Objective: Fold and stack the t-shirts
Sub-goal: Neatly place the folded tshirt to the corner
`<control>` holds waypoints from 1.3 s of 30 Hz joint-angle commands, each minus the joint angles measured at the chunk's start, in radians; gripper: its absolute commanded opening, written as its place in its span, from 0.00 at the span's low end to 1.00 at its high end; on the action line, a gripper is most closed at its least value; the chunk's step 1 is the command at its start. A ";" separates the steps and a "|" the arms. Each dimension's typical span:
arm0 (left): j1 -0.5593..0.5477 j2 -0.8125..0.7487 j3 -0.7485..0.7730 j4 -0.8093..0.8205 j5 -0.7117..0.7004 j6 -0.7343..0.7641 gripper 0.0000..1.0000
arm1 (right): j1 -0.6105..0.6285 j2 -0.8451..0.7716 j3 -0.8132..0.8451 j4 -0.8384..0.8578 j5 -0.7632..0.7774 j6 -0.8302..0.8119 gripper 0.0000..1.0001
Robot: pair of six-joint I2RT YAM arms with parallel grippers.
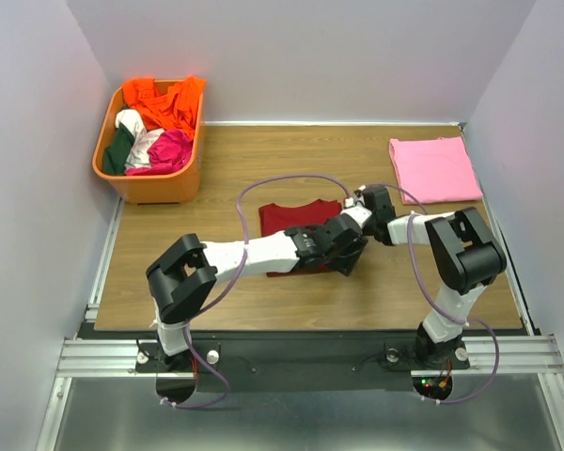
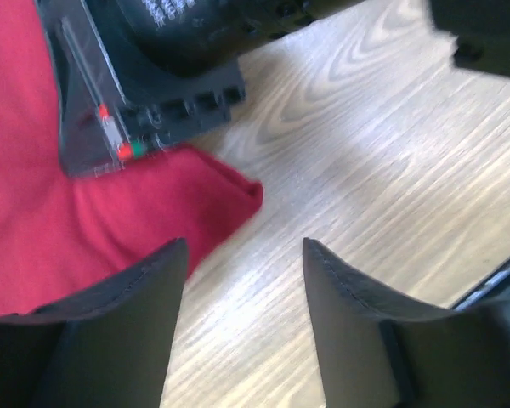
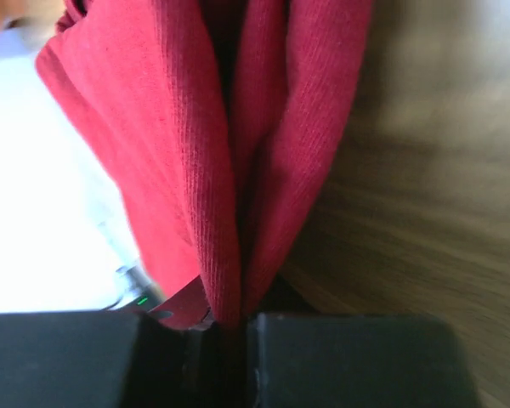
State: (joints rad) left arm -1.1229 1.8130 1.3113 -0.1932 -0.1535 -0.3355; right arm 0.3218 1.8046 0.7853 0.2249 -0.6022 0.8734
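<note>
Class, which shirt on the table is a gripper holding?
The maroon shirt, pinched by the right gripper; the pink shirt lies folded and untouched, far right.

From above, the left arm hides much of the maroon t-shirt. In the right wrist view its fabric runs off the top edge, and the surroundings are blurred.

Baskets: 1, the orange basket.
T-shirts right of the orange basket: 2, one maroon t-shirt and one pink t-shirt.
Garments inside it: heaped, number unclear.
Robot arms: 2, left arm and right arm.
</note>
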 commanded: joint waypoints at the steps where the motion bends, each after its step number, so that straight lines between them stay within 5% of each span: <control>1: 0.069 -0.179 -0.018 0.009 0.015 -0.074 0.80 | -0.006 -0.065 0.136 -0.267 0.175 -0.223 0.01; 10: 0.438 -0.601 -0.220 -0.006 -0.004 0.059 0.88 | -0.067 0.035 0.580 -0.792 0.533 -0.583 0.01; 19: 0.682 -0.673 -0.451 0.083 0.074 0.112 0.87 | -0.089 0.209 0.975 -0.990 0.876 -0.936 0.01; 23: 0.709 -0.661 -0.463 0.072 0.049 0.130 0.86 | -0.099 0.298 1.078 -0.998 1.024 -1.019 0.01; 39: 0.719 -0.581 -0.445 0.051 0.094 0.130 0.82 | -0.213 0.314 1.260 -1.024 1.082 -1.114 0.01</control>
State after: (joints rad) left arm -0.4103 1.2285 0.8307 -0.1612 -0.0750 -0.2180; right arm 0.1375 2.1746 2.0052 -0.7994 0.4461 -0.2066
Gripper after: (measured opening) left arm 0.828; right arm 0.114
